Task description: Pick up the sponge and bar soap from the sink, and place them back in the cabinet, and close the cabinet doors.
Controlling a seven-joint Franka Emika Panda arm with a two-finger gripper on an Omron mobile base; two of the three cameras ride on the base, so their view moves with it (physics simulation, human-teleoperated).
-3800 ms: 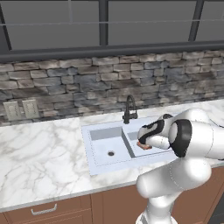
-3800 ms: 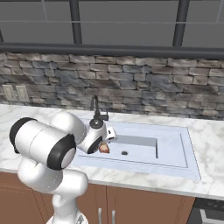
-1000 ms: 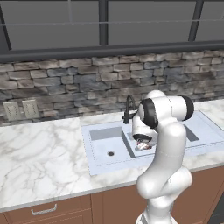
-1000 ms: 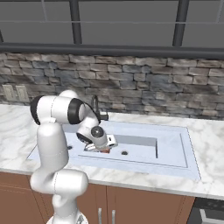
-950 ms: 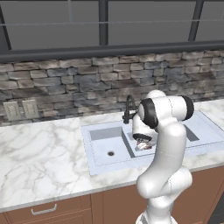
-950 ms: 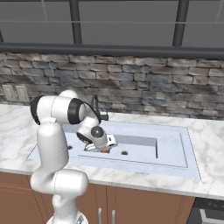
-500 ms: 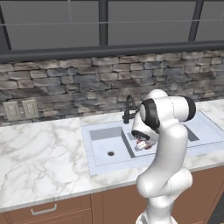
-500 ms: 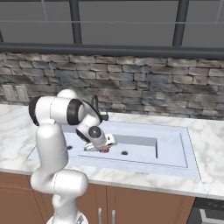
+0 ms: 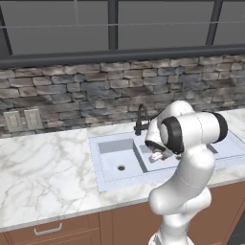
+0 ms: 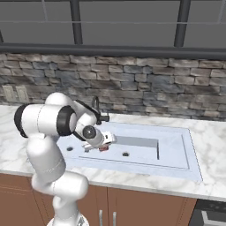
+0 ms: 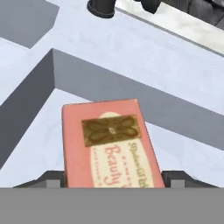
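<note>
While the arm reaches down into the sink point(image 9: 107, 165), the gripper point(image 9: 157, 154) hangs low in the right-hand basin, at about 3 o'clock from the round drain point(image 9: 121, 168) of the left basin and at about 5 o'clock from the black faucet point(image 9: 141, 119), with a scrap of pinkish-orange showing at its tip. From the right base view the gripper point(image 10: 102, 142) stands at about 9 o'clock from the other drain point(image 10: 126, 154), and the bar soap point(image 10: 103, 147) shows as a reddish patch just under it. Seen along the hand, the bar soap point(image 11: 110, 142) lies flat in the basin near an inner corner, printed face up, its near end set between the two fingertips point(image 11: 51, 178), one at each long edge; the fingers appear open, set wide astride the bar across its width, though actual contact is hidden at the bottom edge. As a judgement, the bar is light, stiff and smooth, hence likely slippery; a hold across the two long sides near mid-length should keep it from pivoting or squirting out.
</note>
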